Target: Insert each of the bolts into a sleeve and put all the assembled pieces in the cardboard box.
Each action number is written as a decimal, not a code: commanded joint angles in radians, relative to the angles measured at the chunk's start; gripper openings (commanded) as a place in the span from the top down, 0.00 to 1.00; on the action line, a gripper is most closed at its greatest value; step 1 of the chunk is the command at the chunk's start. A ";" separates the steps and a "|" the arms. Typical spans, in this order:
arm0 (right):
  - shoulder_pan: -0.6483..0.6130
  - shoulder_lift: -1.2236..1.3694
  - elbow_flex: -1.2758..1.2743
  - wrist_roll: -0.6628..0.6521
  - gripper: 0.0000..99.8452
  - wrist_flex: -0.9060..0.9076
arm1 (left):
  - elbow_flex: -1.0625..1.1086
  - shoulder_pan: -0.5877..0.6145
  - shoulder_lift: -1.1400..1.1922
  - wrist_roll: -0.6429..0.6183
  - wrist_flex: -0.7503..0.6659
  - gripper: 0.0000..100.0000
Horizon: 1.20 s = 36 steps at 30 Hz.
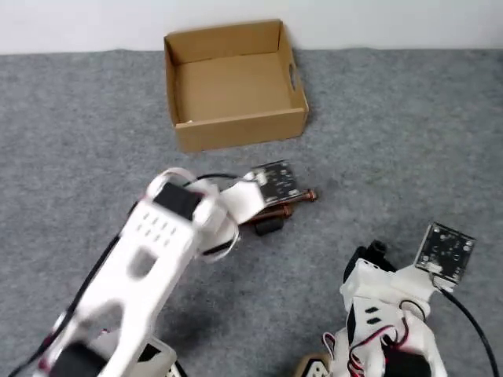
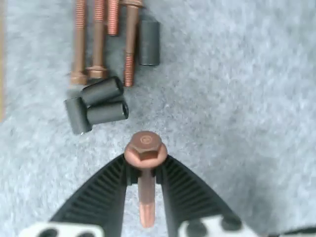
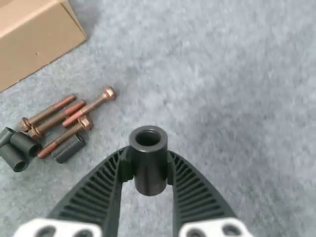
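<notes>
Bolt [image 2: 145,148], copper-coloured with a flanged hex head: I see the left gripper [image 2: 146,168] pinching it just under the head, near the cardboard box [image 1: 236,129] front wall. Loose bolts [image 2: 98,39] and loose sleeves [image 2: 101,101] lie there on grey carpet [image 1: 393,118]. Right gripper [image 3: 147,163], farther from the box, clamps a black hollow sleeve [image 3: 148,148].

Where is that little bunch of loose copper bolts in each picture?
High view: loose bolts peek out by the left arm's camera board, below the cardboard box.
Left wrist view: the bolts lie beyond the left gripper and its held bolt.
Right wrist view: the bolts lie beyond the right gripper and its held sleeve.
Shared landmark: black sleeves beside them.
</notes>
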<state>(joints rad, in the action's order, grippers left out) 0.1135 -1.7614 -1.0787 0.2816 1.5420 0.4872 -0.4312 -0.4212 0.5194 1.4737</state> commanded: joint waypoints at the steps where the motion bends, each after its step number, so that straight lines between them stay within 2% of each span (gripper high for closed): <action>1: 0.005 -0.005 0.021 -0.074 0.99 -0.036 | 0.096 0.002 -0.272 -0.146 -0.051 0.99; 4: -0.015 -0.007 0.003 -0.114 0.99 -0.067 | 0.160 0.003 -0.402 -0.255 -0.061 0.99; 6: -0.058 -0.007 -0.017 -0.127 0.99 -0.085 | 0.191 0.005 -0.457 -0.281 -0.058 0.99; 14: -0.374 -0.008 -0.087 -0.124 0.99 -0.248 | 0.278 0.005 -0.597 -0.284 -0.061 0.99; 19: -0.541 -0.005 -0.149 -0.124 0.99 -0.315 | 0.329 0.000 -0.753 -0.284 -0.144 0.99; 30: -0.677 -0.004 -0.160 -0.129 0.99 -0.321 | 0.711 0.005 -1.375 -0.333 -0.393 1.00; 32: -0.705 -0.004 -0.160 -0.129 0.99 -0.321 | 0.751 0.006 -1.422 -0.342 -0.445 1.00; 34: -0.730 -0.004 -0.167 -0.130 0.99 -0.323 | 0.751 0.006 -1.379 -0.402 -0.476 1.00; 36: -0.746 -0.004 -0.184 -0.132 0.99 -0.346 | 0.746 0.005 -1.369 -0.531 -0.516 1.00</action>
<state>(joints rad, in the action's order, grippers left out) -0.6107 -1.7476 -1.2628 0.1634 1.2398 1.2375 -0.4296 -1.7914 0.1204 1.0365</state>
